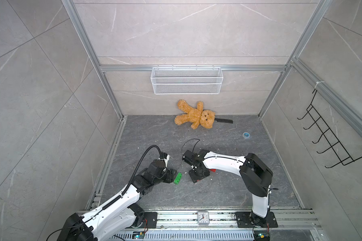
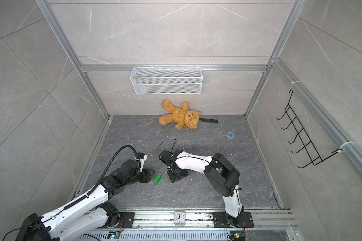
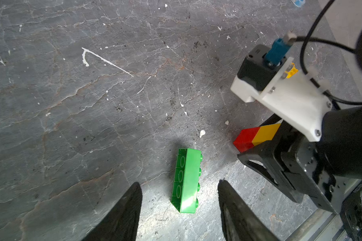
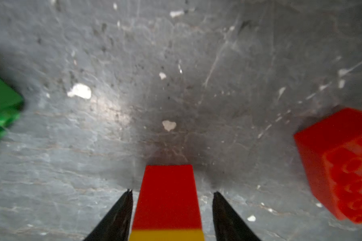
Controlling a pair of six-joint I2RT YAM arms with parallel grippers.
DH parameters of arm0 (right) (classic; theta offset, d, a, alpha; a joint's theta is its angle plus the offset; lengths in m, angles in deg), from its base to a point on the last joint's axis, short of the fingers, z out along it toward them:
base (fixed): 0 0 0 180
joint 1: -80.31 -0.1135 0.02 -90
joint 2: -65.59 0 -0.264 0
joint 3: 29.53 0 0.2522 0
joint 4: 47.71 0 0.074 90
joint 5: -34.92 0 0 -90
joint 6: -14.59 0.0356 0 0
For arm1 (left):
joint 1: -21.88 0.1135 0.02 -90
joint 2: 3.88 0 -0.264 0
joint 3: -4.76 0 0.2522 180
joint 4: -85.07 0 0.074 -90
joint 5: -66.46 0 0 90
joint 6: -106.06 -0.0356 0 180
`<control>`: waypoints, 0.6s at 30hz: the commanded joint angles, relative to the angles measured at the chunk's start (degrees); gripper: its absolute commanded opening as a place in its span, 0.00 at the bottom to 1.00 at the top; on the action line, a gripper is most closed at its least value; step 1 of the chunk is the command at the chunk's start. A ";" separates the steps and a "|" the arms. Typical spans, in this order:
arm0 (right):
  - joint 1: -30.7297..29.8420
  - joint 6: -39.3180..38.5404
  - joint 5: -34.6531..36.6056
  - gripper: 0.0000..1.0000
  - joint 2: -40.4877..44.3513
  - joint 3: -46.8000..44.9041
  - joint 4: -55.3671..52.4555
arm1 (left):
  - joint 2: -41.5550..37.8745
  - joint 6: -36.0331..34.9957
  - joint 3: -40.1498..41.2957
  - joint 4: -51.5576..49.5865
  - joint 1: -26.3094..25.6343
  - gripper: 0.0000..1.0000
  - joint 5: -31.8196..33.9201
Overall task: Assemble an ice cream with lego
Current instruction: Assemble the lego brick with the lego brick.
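Left gripper [image 3: 179, 183] stands released, jaws flanking the green brick [image 3: 188, 187], which lies on its side on the worktop [image 3: 71, 125], long axis pointing straight out between them. Further off, the right gripper [image 4: 172, 192], likewise released, straddles the red-and-yellow stem [image 4: 168, 200].

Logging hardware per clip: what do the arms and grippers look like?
Both the left arm and right arm have white shells with black joints. A ribbed black hose runs along the left; a blue plug marks the right wrist. The left gripper and right gripper have black pointed fingers.
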State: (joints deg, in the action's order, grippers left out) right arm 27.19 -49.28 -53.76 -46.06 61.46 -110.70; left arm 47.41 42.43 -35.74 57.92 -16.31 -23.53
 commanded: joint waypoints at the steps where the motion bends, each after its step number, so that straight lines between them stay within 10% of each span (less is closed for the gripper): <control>1: -0.40 0.43 1.55 0.69 0.57 -0.09 -2.30 | -1.82 -0.52 -0.52 -1.70 0.48 0.61 1.45; 18: 7.15 -5.50 -1.02 0.79 21.69 -1.33 0.22 | 1.93 -2.79 -5.89 -5.36 0.52 0.72 -0.44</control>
State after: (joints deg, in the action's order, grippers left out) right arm 30.68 -51.88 -53.61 -25.12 61.70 -109.87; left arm 47.15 41.77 -39.46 53.29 -16.29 -22.31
